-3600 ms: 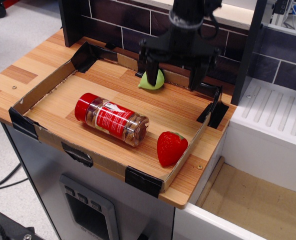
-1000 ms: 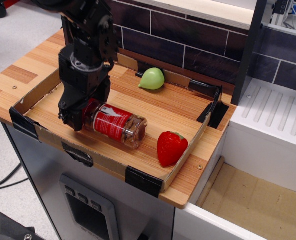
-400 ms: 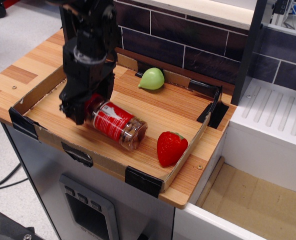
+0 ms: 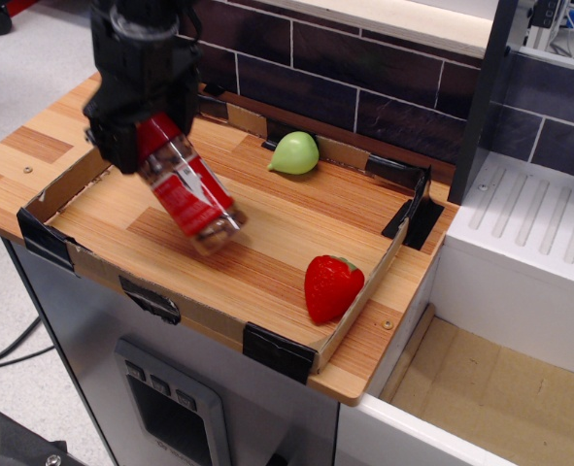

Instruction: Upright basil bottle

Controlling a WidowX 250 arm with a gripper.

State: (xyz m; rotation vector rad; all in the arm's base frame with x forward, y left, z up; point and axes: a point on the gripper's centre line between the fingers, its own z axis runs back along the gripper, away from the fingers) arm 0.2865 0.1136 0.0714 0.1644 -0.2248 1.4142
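The basil bottle [image 4: 191, 196], a clear jar with a red label and red cap, hangs tilted in the air over the left part of the tray, cap end up and to the left, base end down and to the right. My black gripper [image 4: 143, 136] is shut on its cap end, and the cap is mostly visible between the fingers. The bottle's base is just above the tray floor [image 4: 267, 243].
A red strawberry [image 4: 331, 286] lies at the tray's front right. A light green pear-like fruit [image 4: 295, 153] lies at the back by the dark brick wall. The tray has low cardboard walls with black taped corners [image 4: 278, 351]. A white appliance [image 4: 520, 233] stands to the right.
The gripper came down from the back, closed on the cap end of the lying bottle, and has lifted it up and left, so the bottle now tilts steeply instead of lying flat.
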